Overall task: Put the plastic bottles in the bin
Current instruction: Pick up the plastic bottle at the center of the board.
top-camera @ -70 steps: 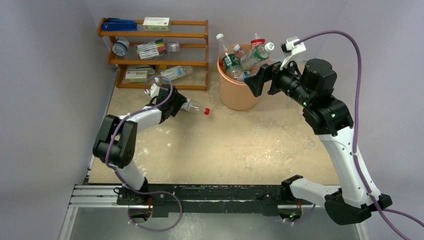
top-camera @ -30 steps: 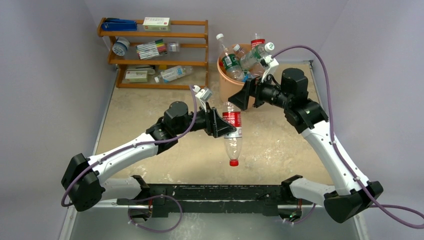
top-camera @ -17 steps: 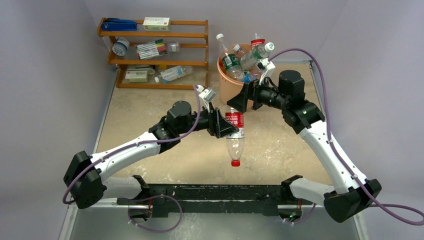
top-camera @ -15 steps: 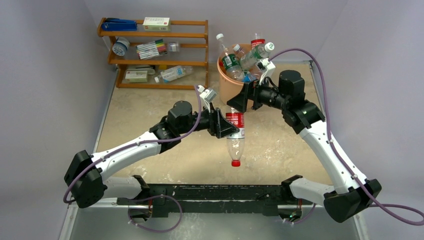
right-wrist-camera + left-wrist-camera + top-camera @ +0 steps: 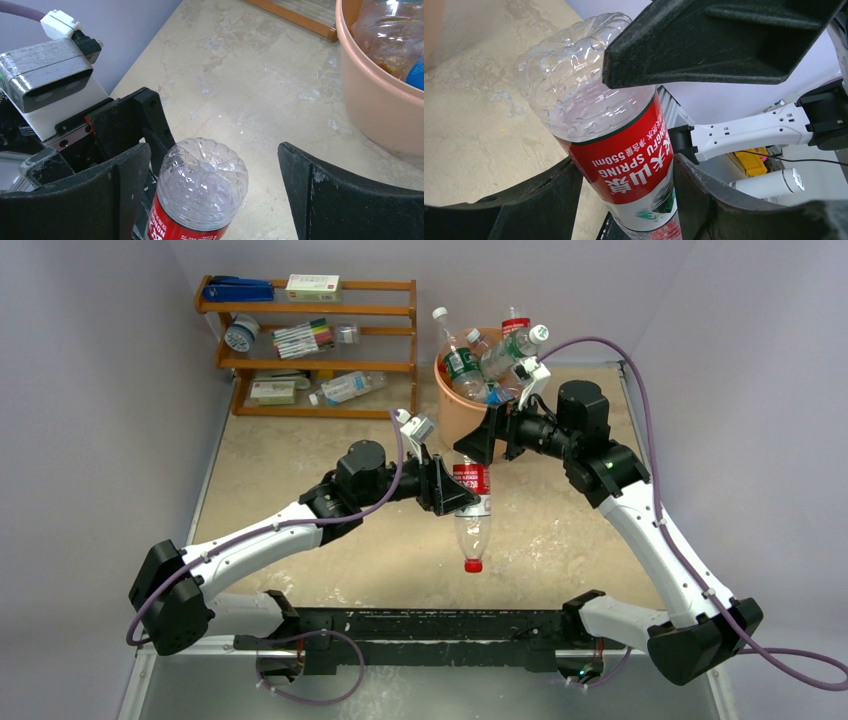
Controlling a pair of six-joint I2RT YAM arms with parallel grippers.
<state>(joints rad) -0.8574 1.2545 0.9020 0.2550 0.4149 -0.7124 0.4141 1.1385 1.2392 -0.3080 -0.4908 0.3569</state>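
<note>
My left gripper [image 5: 452,495] is shut on a clear plastic bottle [image 5: 468,508] with a red label, held above the table with its red cap pointing toward the near edge. The left wrist view shows the label [image 5: 634,165] clamped between both fingers. My right gripper [image 5: 482,437] is open, its fingers straddling the bottle's base [image 5: 205,177] without touching it. The orange-peach bin [image 5: 462,418] stands behind, holding several bottles [image 5: 500,355]; its wall also shows in the right wrist view [image 5: 372,105]. One more clear bottle [image 5: 345,387] lies on the shelf.
A wooden shelf rack [image 5: 308,340] at the back left holds marker pens [image 5: 305,338], small boxes [image 5: 312,286], a tape roll [image 5: 240,335] and a blue stapler [image 5: 238,290]. A black rail [image 5: 420,625] runs along the near edge. Grey walls close in on both sides.
The left arm lifted the red-label bottle from the floor near the shelf and carried it to the middle. The right gripper came down from the bin to the bottle's base. Little movement in the last half second.
</note>
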